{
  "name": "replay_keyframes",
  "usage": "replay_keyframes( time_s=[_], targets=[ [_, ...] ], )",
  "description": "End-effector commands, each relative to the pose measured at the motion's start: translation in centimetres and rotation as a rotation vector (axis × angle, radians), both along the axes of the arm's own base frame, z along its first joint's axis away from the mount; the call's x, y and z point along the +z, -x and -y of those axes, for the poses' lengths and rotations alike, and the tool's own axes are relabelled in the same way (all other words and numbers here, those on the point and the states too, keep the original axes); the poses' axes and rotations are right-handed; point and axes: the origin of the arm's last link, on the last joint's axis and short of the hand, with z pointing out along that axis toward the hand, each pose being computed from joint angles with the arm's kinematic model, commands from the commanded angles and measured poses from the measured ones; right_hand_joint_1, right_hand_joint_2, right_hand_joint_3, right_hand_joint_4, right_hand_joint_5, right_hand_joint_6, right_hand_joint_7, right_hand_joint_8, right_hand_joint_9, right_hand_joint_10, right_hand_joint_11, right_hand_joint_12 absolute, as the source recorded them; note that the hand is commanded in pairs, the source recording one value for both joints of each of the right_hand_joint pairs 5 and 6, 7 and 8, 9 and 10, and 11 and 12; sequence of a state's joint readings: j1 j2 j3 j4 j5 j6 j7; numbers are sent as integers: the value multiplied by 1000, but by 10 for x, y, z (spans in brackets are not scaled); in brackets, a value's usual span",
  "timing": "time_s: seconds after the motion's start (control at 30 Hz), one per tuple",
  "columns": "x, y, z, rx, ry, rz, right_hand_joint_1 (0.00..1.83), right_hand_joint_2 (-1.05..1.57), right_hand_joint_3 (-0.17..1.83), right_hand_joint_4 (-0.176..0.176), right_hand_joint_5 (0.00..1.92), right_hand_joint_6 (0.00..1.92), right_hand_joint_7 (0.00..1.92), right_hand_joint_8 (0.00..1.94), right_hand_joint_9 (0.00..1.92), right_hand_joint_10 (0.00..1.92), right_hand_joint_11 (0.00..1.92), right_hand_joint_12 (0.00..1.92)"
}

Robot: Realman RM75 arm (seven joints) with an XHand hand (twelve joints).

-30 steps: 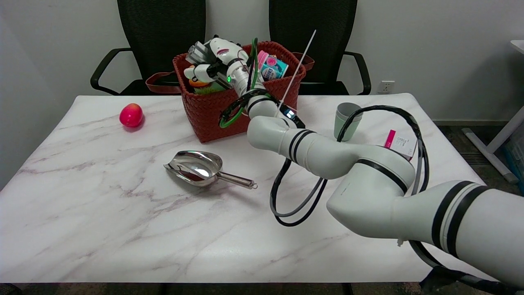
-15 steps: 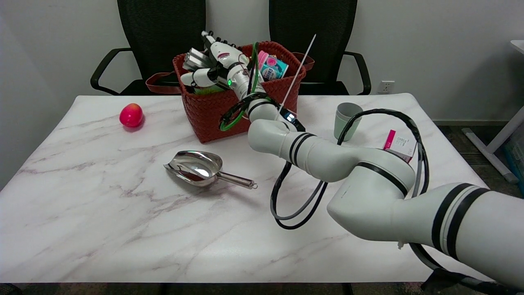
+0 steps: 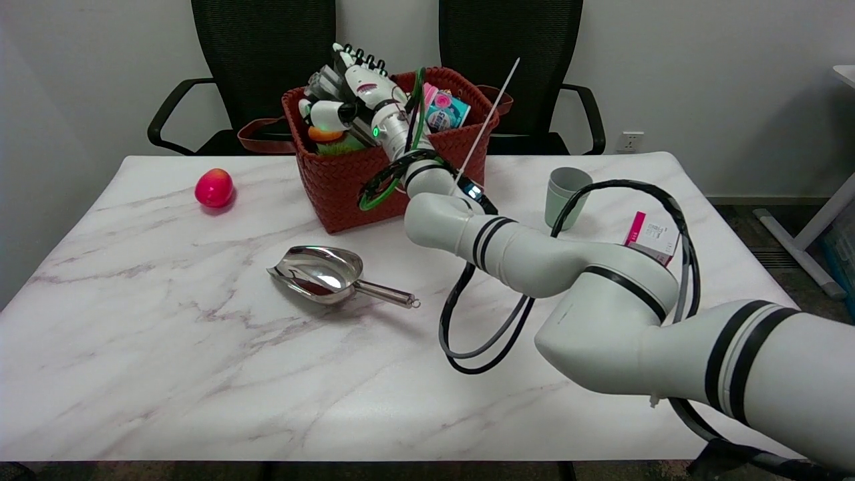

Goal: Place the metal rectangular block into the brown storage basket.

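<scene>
The right hand (image 3: 351, 83) is positioned over the basket (image 3: 391, 164), above its left half. The fingers (image 3: 361, 57) are extended upward and apart. The block (image 3: 322, 81) appears as a grey edge just left of the palm, over the basket interior. Whether it is gripped or released cannot be determined. Judgement: placement is almost complete; release confirmation and hand withdrawal remain.

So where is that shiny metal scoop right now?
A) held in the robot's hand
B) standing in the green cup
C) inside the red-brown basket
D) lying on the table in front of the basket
D: the metal scoop lies on the marble table, nearer the camera than the basket, and nothing touches it.
</scene>
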State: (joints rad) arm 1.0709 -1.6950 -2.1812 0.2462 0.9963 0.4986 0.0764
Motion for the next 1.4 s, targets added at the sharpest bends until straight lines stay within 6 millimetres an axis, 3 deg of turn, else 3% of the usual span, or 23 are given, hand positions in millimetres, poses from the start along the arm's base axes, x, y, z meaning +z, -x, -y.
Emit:
replay_keyframes(
  time_s=[0.03, 0.17, 0.57, 0.9, 1.07, 1.17, 1.27, 1.37, 1.4],
  targets=[
    [6, -10, -2, 27, -13, 174, 302, 1026, 1140, 0, 0, 0, 0, 0, 0, 0, 0, 0],
    [-3, -3, -4, -14, -75, 230, 289, 1004, 1115, 0, 0, 0, 0, 0, 0, 0, 0, 0],
    [-35, 12, -10, -101, -169, 153, 309, 902, 1242, 0, 0, 0, 0, 0, 0, 0, 0, 0],
    [-31, 9, -6, -96, -141, 106, 376, 768, 1475, 0, 0, 0, 0, 0, 0, 0, 0, 0],
    [-27, 5, -5, -64, -117, 79, 404, 742, 1486, 0, 0, 0, 0, 0, 0, 0, 0, 0],
    [-24, 4, -4, -63, -99, 64, 484, 704, 1363, 0, 0, 0, 0, 0, 0, 0, 0, 0],
    [-21, 4, -3, -62, -85, 44, 641, 611, 880, 0, 0, 0, 0, 0, 0, 0, 0, 0],
    [-19, 2, -3, -56, -75, 45, 876, 467, 87, 0, 0, 0, 0, 0, 0, 0, 0, 0],
    [-19, 1, -2, -53, -75, 45, 915, 449, 6, 0, 0, 0, 0, 0, 0, 0, 0, 0]
  ],
)
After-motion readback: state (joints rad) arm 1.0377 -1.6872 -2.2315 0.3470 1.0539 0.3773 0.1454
